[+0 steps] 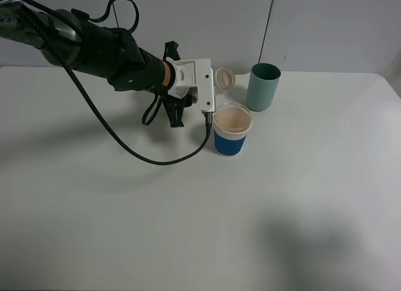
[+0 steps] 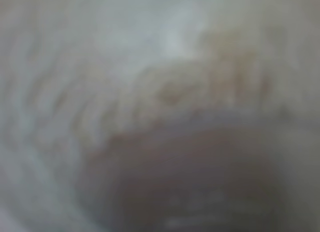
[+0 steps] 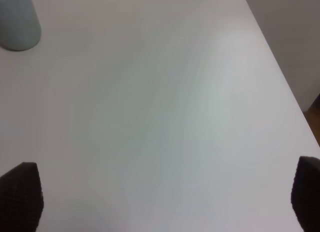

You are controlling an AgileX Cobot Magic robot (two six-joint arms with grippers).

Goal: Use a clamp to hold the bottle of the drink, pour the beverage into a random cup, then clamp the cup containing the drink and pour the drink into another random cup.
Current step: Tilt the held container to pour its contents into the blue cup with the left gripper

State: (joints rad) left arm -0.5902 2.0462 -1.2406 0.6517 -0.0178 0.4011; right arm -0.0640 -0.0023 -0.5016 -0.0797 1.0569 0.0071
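- Pouring looks to be the step in hand: the left gripper (image 1: pixel 190 93) is closed on the bottle (image 1: pixel 224 79), which it holds in the air, tipped on its side, with the round mouth just above and behind the blue-sleeved cup (image 1: pixel 232 131).
- No stream is visible, and the inside of the cup looks pale tan. I cannot tell how much drink has gone in.
- The left wrist view is a close blur of white and brown and shows nothing clearly.
- The next move probably calls for tilting the bottle further over the cup's rim, keeping the mouth centred so nothing spills on the desk (image 1: pixel 125 228).
- The right gripper (image 3: pixel 164 197) hangs wide open over bare desk and holds nothing.
- A teal cup (image 1: pixel 263 86) stands just behind and to the right of the blue-sleeved cup, close enough to be knocked.
- A black cable (image 1: pixel 150 158) loops down near the blue-sleeved cup's base and could snag it.
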